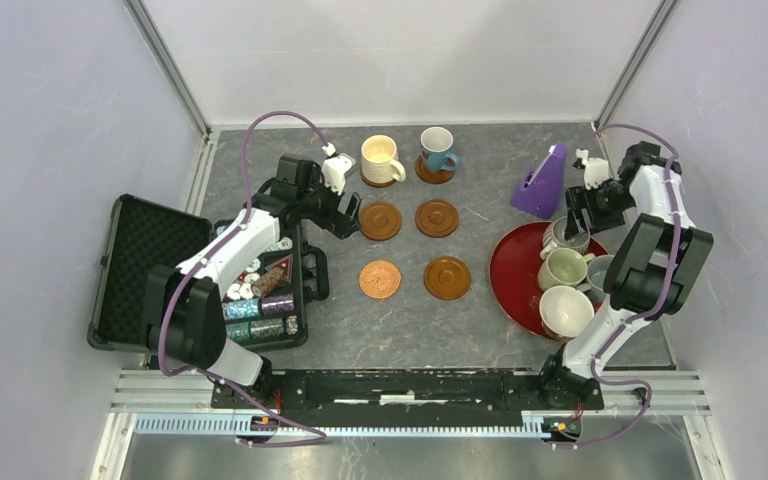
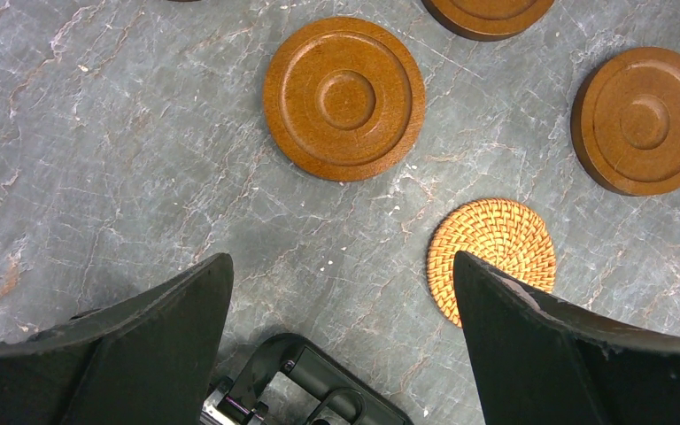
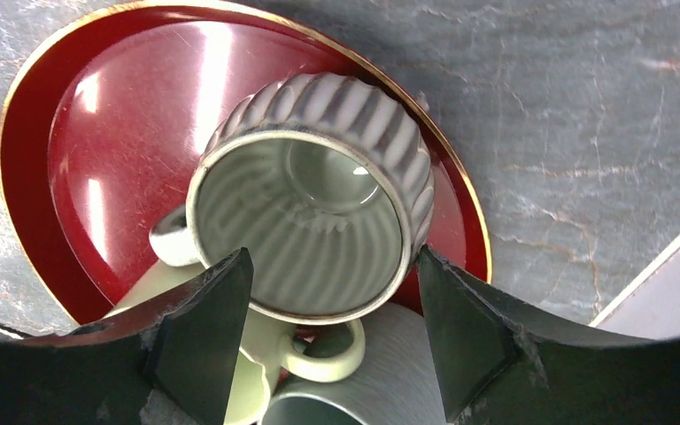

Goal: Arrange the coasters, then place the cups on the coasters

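The grey striped cup (image 3: 305, 221) is upright at the far edge of the red tray (image 3: 124, 115), beside the pale green cup (image 3: 261, 363). Its rim is flanked closely by the half-spread fingers of the right gripper (image 3: 335, 266); whether it is clamped cannot be told.

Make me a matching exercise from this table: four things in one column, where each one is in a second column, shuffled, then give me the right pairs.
Things
1. cream mug
2. grey striped mug
3. woven coaster
4. purple cone

Places
A. standing off the red tray, by its far edge
B. on a wooden coaster, back row
C. front row, no cup on it
D. over the red tray, between the right gripper fingers

Pairs: 1-B; 2-D; 3-C; 4-A
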Robot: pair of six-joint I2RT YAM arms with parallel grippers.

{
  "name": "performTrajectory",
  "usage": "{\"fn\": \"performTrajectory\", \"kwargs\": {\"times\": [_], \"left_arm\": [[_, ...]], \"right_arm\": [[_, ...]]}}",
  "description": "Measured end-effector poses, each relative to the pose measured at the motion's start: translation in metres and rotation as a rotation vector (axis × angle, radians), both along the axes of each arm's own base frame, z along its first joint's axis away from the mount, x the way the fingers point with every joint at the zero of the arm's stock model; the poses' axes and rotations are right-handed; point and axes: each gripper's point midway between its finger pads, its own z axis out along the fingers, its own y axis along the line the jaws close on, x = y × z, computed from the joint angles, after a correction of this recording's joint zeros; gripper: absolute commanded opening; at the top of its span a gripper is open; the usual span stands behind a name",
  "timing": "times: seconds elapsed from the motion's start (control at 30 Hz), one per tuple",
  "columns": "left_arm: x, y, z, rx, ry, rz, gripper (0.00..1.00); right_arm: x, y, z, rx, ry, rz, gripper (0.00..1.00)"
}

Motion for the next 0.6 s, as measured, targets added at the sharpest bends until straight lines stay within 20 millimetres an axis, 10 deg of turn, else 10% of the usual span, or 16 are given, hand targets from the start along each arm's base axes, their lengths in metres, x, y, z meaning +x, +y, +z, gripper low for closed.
{"fn": "performTrajectory", "kwargs": {"times": [0.6], "left_arm": [[0.000, 0.003, -0.001, 0.013, 0.002, 0.012, 1.00]], "right_arm": [[0.030, 0.095, -0.012, 0.074, -0.049, 0.342, 0.74]]}}
